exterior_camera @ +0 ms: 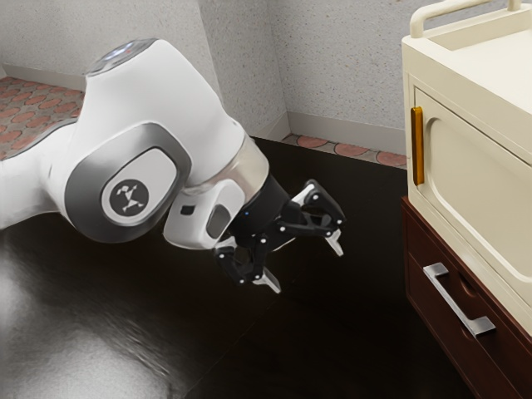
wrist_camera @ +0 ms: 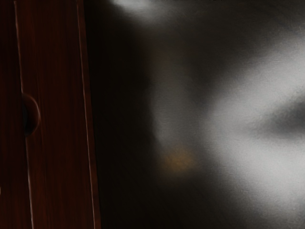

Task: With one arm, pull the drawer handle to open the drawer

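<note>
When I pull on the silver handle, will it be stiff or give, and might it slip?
The handle looks like metal, so it should be stiff. Its smooth, shiny bar may be slippery. Both ends meet the drawer front, so it probably won't swing by itself.

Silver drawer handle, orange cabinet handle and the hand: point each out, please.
Silver drawer handle (exterior_camera: 453, 301): exterior view, middle of the bar.
Orange cabinet handle (exterior_camera: 418, 145): exterior view, its middle.
Hand (exterior_camera: 306, 267): exterior view, midway between the open fingertips.

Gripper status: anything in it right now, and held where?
Nothing is held: the gripper is open, apart from the drawer handle.
</note>
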`<act>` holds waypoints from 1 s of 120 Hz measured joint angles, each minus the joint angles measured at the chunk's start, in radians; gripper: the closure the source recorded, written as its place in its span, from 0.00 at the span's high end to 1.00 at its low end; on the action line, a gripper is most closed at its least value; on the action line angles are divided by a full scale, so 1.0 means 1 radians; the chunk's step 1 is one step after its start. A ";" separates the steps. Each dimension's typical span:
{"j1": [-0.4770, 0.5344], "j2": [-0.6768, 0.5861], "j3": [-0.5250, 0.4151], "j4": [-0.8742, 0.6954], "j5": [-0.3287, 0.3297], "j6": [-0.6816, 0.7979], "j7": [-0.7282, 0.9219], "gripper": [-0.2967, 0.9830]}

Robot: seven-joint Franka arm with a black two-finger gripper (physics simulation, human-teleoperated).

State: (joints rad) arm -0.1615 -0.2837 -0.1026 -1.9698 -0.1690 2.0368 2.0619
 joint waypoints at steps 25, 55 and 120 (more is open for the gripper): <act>-0.009 0.052 -0.006 0.004 -0.082 0.088 0.090 0.72; -0.041 0.165 -0.008 0.070 -0.203 0.189 0.165 0.54; -0.072 0.325 -0.005 0.146 -0.355 0.273 0.255 0.40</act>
State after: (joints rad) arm -0.2335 0.0418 -0.1074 -1.8236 -0.5236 2.3100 2.3169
